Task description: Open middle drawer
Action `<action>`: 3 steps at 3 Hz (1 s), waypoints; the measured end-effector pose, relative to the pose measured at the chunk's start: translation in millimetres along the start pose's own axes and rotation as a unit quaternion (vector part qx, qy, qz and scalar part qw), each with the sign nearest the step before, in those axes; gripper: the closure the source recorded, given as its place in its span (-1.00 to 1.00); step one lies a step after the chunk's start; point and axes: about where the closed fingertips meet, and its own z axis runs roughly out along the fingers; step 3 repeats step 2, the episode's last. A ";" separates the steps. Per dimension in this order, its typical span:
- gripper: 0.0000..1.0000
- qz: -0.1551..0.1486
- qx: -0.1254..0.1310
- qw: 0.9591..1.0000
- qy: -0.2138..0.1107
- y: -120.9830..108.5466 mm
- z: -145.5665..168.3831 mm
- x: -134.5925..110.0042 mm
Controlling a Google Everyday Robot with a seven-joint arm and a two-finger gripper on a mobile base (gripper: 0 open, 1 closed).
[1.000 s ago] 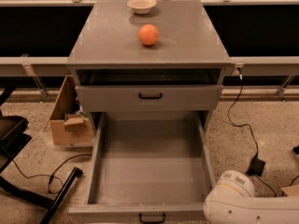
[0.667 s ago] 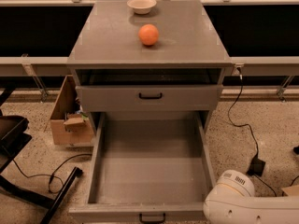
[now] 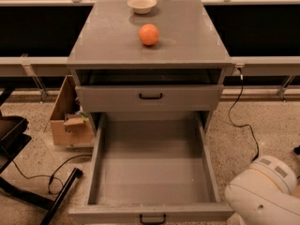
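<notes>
Middle drawer point(image 3: 152, 172) stood pulled far out of the cabinet point(image 3: 112, 43); white arm point(image 3: 262, 193) sat just right of the drawer's front, gripper out of view, grip not discernible.

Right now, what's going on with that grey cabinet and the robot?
The middle drawer is pulled far out and looks empty; the drawer above it is shut. Only the robot's white arm shows, at lower right beside the drawer; its gripper is out of view. An orange and a bowl sit on the cabinet top.
</notes>
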 end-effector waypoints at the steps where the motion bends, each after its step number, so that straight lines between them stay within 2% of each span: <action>1: -1.00 0.031 0.000 0.999 -0.034 -11.7 -38.2 28.0; 2: -1.00 0.067 -0.020 0.995 -0.076 -38.7 -71.7 47.8; 3: -1.00 0.067 -0.020 0.995 -0.076 -38.7 -71.7 47.8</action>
